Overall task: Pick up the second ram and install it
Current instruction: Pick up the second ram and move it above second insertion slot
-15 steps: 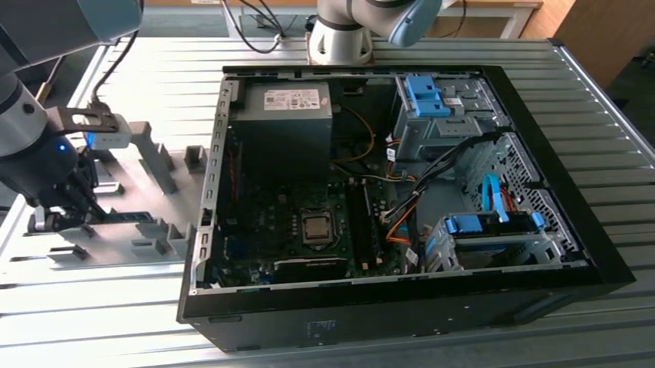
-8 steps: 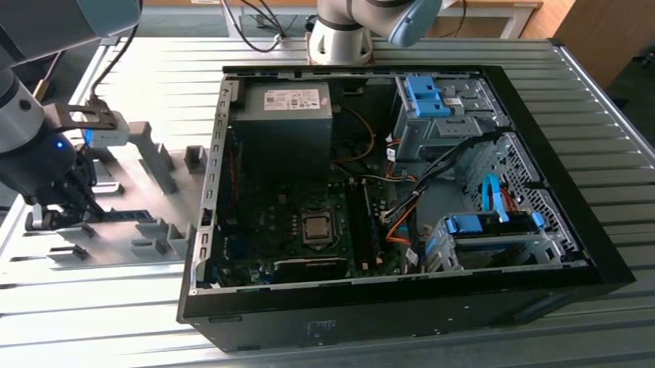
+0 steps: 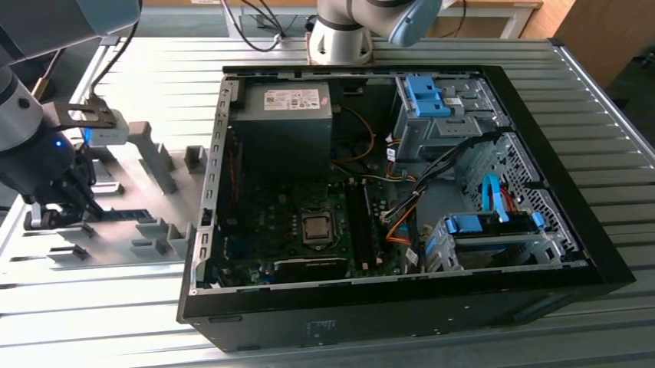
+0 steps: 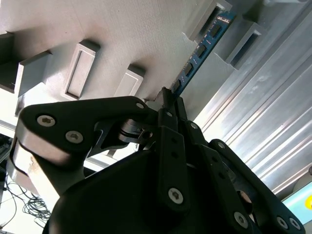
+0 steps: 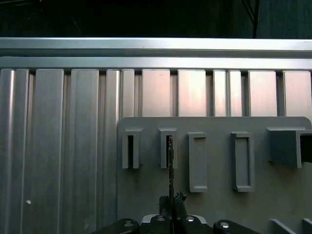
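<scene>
A blue second ram studded with dark chips stands out against a plain grey rack, a black claw and the ribbed silver counter; the computer case is black

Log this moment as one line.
gripper: shut on second ram | ram: at gray holder plate | computer case: open

Exterior view: even daylight. Table ribs are bright with mild glare streaks, while the PC case interior is dim and the board sits in shadow. Second wrist view: hard glare on the table ribs, gripper body near-black, ram well lit. First wrist view: dim with a black background, pinkish sheen on the ribs, holder plate flat-lit with shadowed slots.
</scene>
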`<act>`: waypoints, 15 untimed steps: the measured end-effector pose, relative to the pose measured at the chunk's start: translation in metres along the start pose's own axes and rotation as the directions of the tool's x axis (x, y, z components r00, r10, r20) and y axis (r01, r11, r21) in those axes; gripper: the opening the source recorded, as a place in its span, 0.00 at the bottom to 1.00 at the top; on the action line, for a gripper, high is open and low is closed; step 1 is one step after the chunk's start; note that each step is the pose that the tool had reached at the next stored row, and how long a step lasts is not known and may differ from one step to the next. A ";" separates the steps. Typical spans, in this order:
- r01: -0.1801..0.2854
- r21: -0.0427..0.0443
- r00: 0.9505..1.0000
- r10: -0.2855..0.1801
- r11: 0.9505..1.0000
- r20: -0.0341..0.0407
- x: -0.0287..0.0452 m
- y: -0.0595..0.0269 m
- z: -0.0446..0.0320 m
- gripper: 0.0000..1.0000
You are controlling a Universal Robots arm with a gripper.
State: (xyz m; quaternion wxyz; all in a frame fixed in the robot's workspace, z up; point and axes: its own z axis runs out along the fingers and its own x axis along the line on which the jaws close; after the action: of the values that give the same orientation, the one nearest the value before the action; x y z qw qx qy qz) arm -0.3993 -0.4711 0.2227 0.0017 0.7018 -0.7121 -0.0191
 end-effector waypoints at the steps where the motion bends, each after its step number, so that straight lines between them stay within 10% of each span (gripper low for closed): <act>1: 0.000 0.000 1.000 0.000 1.000 0.000 0.0000 0.0000 -0.0005 0.14; 15: 0.000 0.000 1.000 0.000 1.000 0.002 -0.0001 0.0001 -0.0028 0.14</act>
State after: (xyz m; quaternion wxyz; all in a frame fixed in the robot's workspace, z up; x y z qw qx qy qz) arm -0.3993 -0.4711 0.2254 0.0010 0.7018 -0.7121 -0.0197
